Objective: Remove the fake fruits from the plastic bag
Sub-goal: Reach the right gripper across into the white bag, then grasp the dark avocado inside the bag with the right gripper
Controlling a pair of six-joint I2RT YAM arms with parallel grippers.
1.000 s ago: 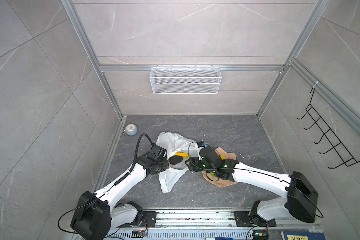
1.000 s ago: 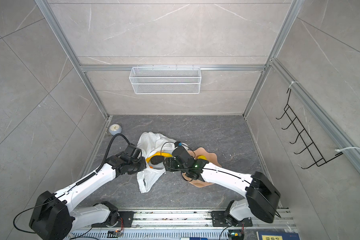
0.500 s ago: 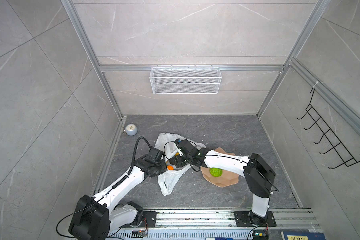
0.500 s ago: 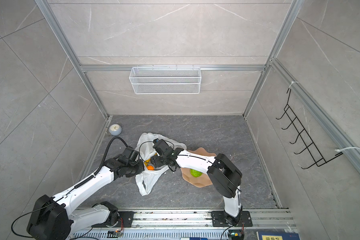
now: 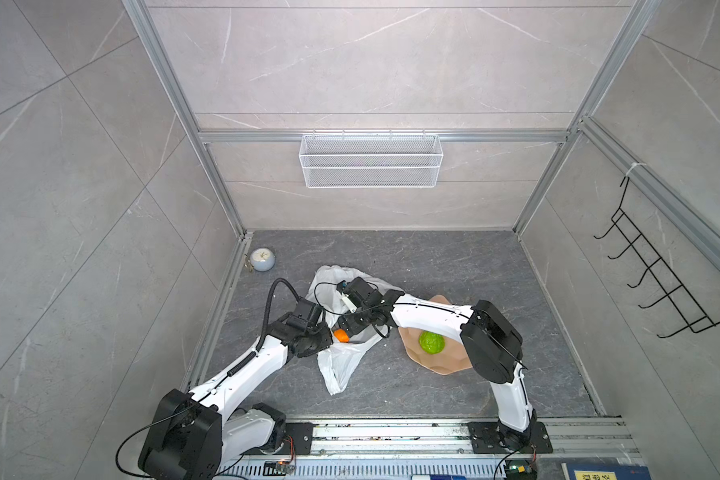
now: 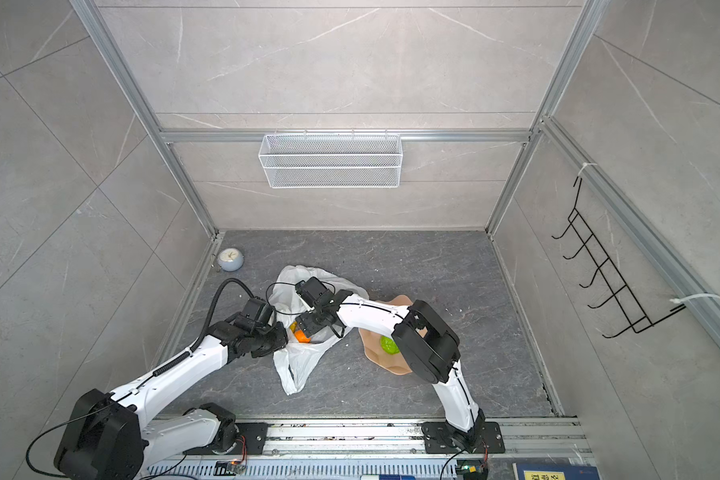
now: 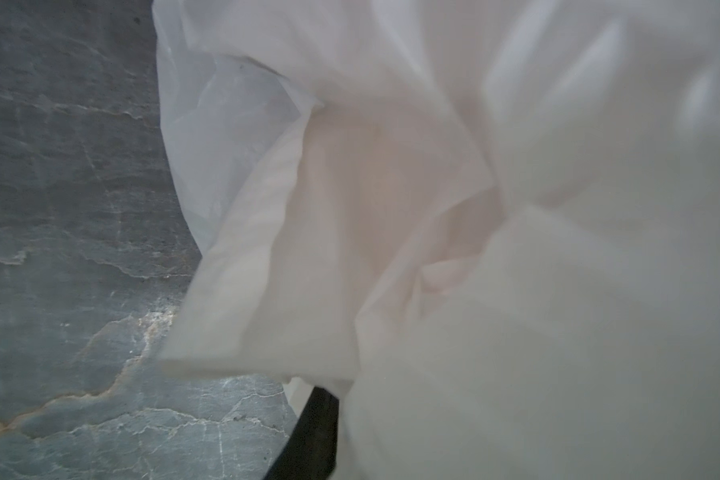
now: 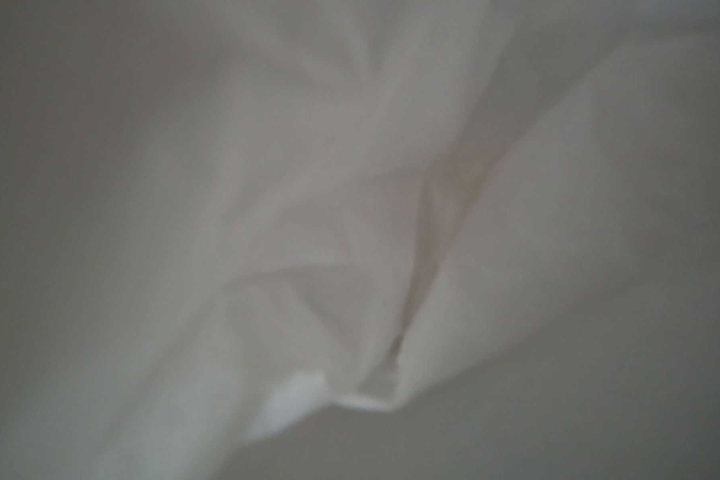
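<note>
In both top views the thin crinkly white plastic bag (image 5: 341, 368) lies crumpled on the dark grey veined bench (image 5: 454, 266), its mouth between the two arms. We see the small round orange plastic fruit (image 5: 341, 335) in that mouth, just beside the left gripper (image 5: 321, 334) at the bag's left edge and the right gripper (image 5: 347, 327), which reaches across the middle into the bag. The bumpy bright green plastic fruit (image 5: 432, 342) lies outside the bag on the pink scalloped plate (image 5: 445, 368); in a top view the right arm hides part of it (image 6: 387, 345). Only the top views show fruit. The left wrist view gives us bag folds against the bench and one black finger (image 7: 314, 428); the right wrist view gives only blurred white plastic. For either gripper, we cannot tell how wide the jaws stand or whether they hold anything.
</note>
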